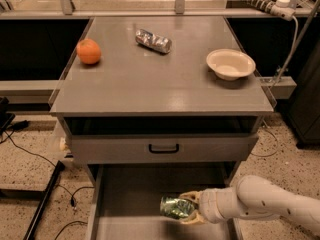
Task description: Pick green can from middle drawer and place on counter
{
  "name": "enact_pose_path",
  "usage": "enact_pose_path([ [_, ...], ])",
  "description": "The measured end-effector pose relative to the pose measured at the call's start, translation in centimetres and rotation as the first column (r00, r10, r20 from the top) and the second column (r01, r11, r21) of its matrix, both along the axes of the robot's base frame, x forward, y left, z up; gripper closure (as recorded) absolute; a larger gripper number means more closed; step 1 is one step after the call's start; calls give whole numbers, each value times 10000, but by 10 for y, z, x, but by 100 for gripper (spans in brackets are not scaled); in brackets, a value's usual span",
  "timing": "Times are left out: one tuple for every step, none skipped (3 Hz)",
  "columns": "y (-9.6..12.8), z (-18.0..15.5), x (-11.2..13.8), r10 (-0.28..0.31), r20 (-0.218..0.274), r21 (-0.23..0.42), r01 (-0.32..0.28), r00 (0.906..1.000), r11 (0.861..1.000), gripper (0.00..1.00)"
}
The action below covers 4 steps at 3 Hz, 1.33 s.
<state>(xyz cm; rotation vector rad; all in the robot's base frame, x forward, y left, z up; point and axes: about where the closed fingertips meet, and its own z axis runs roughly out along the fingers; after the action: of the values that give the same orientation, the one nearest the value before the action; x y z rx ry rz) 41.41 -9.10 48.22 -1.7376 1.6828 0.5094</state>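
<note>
Green can [174,207]: lying on its side over the middle drawer [127,194] floor, clamped between the closed fingers of the gripper [189,208]. Step: grasp apparently made, lift under way. Next: raise past the drawer front [115,149] to the counter [160,84].

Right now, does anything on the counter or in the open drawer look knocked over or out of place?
The silver can lies on its side at the back of the counter. The green can is also sideways, held over the middle drawer, with the gripper at one end.
</note>
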Motion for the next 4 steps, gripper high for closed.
enact_pose_path([
  [-16,66,2,187,464,-402,-168,9987,9991,100],
  [-18,129,5,514,949,-777,-441,9942,9960,100],
  [-17,186,7,709,1313,-1178,-554,9888,9915,100],
  [-27,249,14,498,1778,-1475,-234,9828,9888,100],
])
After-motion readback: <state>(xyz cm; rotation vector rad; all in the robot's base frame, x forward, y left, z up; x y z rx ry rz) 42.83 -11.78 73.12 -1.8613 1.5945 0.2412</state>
